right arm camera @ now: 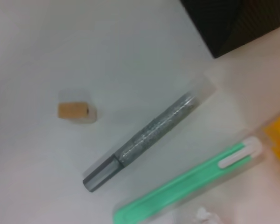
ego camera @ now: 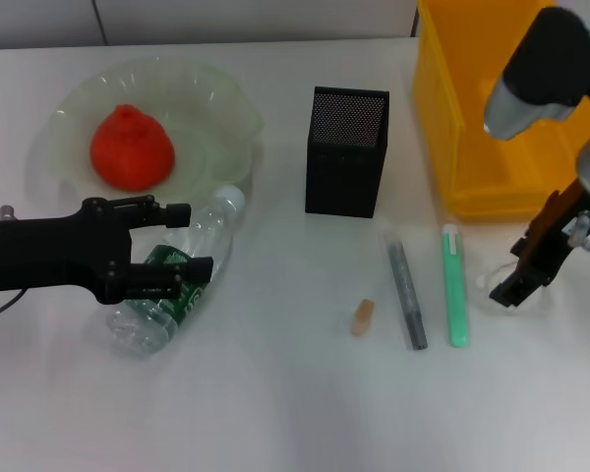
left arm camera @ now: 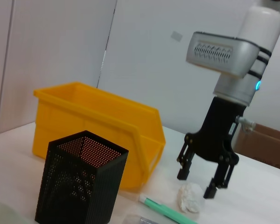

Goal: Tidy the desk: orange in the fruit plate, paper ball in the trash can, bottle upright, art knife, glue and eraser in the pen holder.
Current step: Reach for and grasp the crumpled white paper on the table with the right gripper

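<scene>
Left black gripper (ego camera: 182,239) near the desk's (ego camera: 275,413) left edge, fingers spread above the lying clear plastic bottle with green label (ego camera: 172,280), contact unclear; red-orange lumpy orange (ego camera: 130,147) sits in the pale-green ruffled fruit plate (ego camera: 226,108) at far left. Black mesh pen holder (ego camera: 346,150) mid-desk; tan eraser block (ego camera: 362,317), grey glitter glue stick (ego camera: 407,293), green art knife (ego camera: 455,285) toward the front edge. Yellow bin trash can (ego camera: 452,118) at far right corner; right gripper (left arm camera: 199,183) open over white paper ball (left arm camera: 190,197)
</scene>
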Robot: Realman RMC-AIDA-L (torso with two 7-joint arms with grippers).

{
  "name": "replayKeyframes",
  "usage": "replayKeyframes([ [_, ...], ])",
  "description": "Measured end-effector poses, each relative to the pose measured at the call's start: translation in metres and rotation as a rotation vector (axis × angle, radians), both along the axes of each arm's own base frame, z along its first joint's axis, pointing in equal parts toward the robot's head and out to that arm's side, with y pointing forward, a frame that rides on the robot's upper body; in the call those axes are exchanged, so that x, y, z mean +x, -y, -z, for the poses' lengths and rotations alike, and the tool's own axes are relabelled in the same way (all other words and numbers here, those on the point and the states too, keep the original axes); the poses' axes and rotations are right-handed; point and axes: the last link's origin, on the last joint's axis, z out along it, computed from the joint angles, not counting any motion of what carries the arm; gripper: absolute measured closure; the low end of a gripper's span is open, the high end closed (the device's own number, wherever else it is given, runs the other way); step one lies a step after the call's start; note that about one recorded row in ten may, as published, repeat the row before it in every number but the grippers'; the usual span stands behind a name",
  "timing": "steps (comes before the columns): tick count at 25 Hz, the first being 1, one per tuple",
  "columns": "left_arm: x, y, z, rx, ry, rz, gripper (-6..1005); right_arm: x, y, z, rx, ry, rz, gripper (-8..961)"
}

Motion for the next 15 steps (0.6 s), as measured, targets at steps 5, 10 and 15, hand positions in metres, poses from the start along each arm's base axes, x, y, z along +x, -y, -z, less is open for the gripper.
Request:
replayKeyframes([
  [5,-0.0005,0.0008,0.0008,-0.003,0.000,-0.002,182,0.0022,-0.0004,0.0094,-0.019,0.022,-0.009,308],
  [10,-0.0004,0.0007,0.0007,-0.002,0.001,-0.002,184,0.0031,-0.0008,0.0078,-0.020,0.039,-0.010,288],
  [15,-0.0001,0.0005,0.0006,-0.001,0.002,-0.001,185,0.0050,-0.0007,0.0068,-0.022,0.058,-0.010,463],
])
